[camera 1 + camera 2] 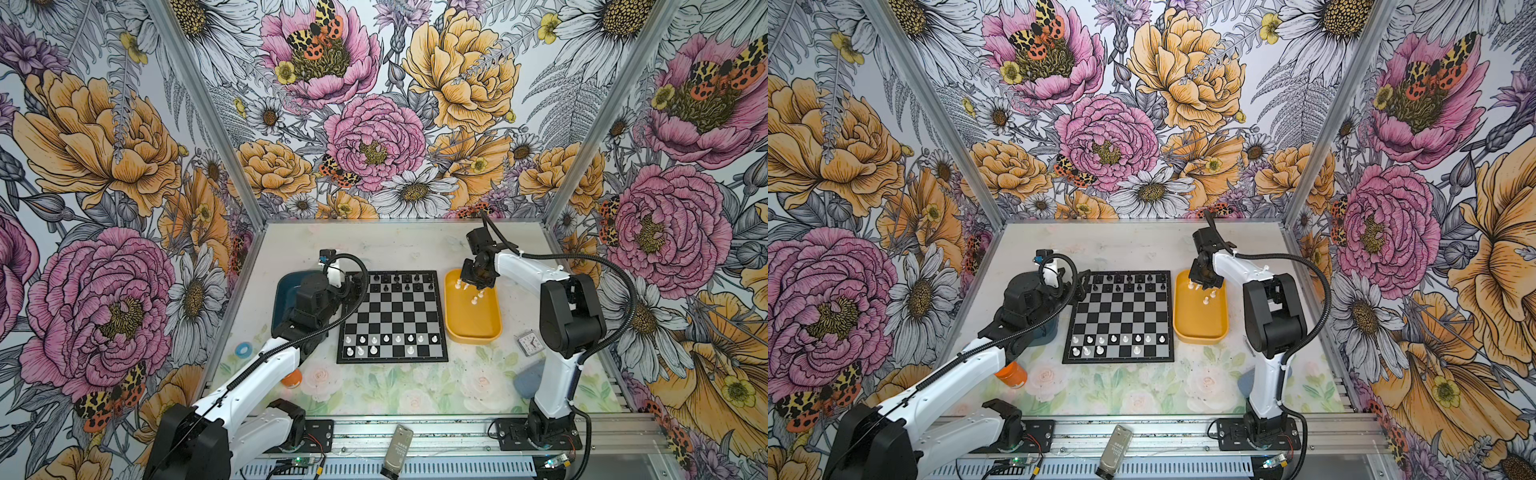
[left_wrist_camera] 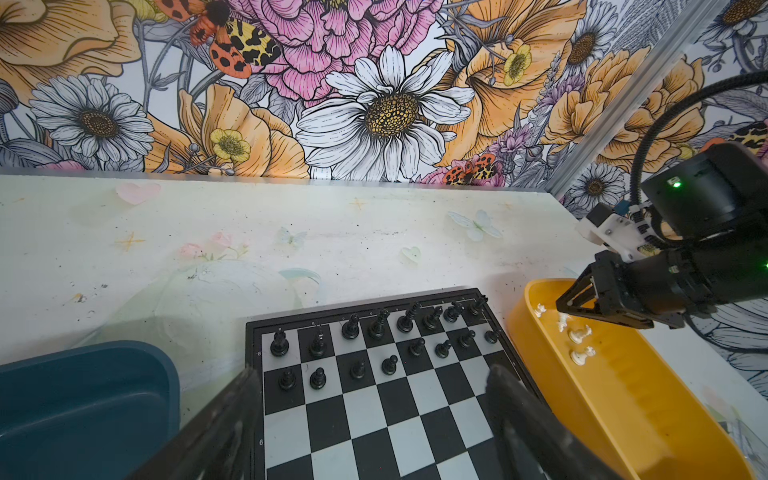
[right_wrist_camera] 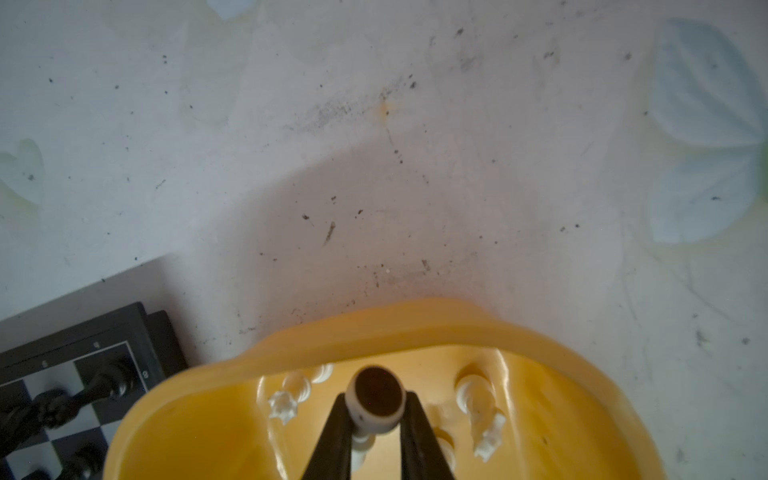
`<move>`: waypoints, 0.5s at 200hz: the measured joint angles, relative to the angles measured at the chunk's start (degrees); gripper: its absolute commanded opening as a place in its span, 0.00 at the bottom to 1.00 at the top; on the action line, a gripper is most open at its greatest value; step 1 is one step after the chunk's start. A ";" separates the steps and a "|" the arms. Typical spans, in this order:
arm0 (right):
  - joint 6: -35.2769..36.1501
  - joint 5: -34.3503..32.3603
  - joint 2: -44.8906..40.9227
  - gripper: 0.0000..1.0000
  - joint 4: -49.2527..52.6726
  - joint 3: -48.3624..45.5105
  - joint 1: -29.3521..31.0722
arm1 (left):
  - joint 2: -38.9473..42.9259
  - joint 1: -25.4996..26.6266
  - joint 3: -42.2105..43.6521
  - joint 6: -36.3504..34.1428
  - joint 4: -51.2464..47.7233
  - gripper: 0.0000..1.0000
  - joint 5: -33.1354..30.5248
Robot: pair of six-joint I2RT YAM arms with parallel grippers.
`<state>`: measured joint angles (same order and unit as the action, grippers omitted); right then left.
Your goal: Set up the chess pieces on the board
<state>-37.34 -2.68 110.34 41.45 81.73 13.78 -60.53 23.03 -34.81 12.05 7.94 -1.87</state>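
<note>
You face floral wallpaper (image 1: 374,124) on three walls, pink and orange peonies, aluminium corner posts (image 1: 228,162), your pale tabletop (image 1: 395,245) scuffed, faint pastel flowers.

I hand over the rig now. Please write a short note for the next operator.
Right gripper: fingers shut on a white piece, low in the yellow tray.
Left gripper: open, empty, over the board at its far left corner.
Done: white pawn row looks full; four white pieces stand in the nearest row. Black pieces fill the two far rows.
Left: place the held piece, then the few loose white pieces from the tray, on the nearest row's empty squares.
</note>
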 measured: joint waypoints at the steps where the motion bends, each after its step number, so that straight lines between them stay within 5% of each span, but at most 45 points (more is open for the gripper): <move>1: 0.02 0.00 -0.02 0.00 0.00 0.00 0.00 | 0.00 0.00 0.00 0.00 0.00 0.86 0.00; 46: 0.37 0.50 -2.34 0.00 0.04 -1.51 0.00 | 0.00 0.37 0.00 0.02 0.24 0.86 2.19; 100: 0.31 1.79 -8.81 0.00 0.61 -4.09 0.02 | -1.53 3.37 0.00 0.00 6.10 0.85 13.44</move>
<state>-37.04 -0.89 101.54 42.06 77.65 13.80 -62.06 26.39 -34.81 12.05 14.04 11.57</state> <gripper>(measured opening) 0.190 0.854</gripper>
